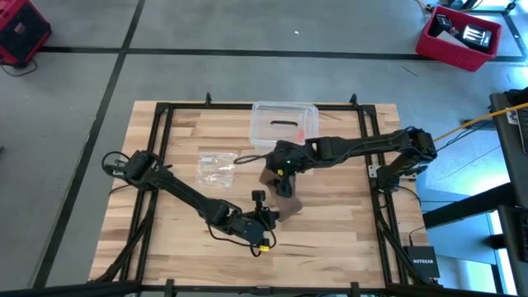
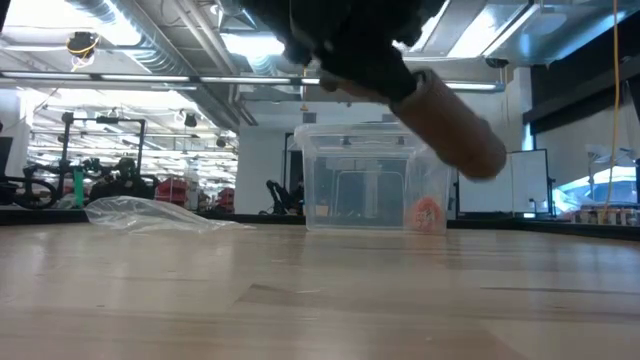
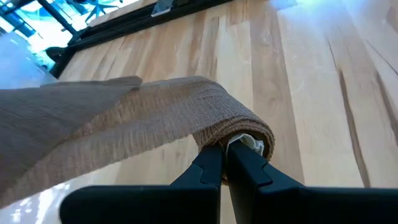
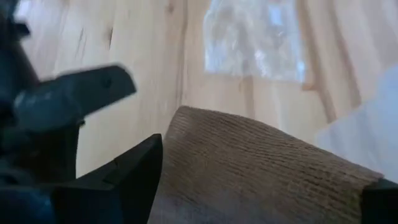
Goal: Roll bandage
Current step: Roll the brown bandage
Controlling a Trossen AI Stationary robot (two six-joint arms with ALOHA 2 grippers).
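Note:
The brown bandage (image 1: 289,202) hangs in the air over the middle of the table, between my two grippers. One end is wound into a small roll (image 3: 239,134), which shows as a short slanting cylinder (image 2: 450,120) in the low view. My left gripper (image 3: 229,155) comes from the table's near left and is shut on that roll. The loose strip (image 3: 93,118) runs from the roll to my right gripper (image 4: 261,180). That gripper reaches in from the right above it, slanting down, with its fingers set wide on the strip (image 4: 261,149). My left gripper has its shut fingers (image 3: 211,167) at the roll's open end (image 3: 249,146), lying along the roll's length; the roll hides their tips. The roll sticks out beyond them, tilted down and clear of the table. My right gripper holds the strip across its width. One finger (image 4: 140,165) is at one long edge (image 4: 171,134) and the other finger (image 4: 380,196) at the opposite edge. The fingers slant down from above, and the strip is lifted off the table.
A clear plastic box (image 1: 285,125) stands at the far middle of the table, with something orange inside (image 2: 427,213). A small clear plastic bag (image 1: 216,169) lies left of centre. Black frame rails (image 1: 161,148) run along the table's sides. There is bare wood toward the near edge.

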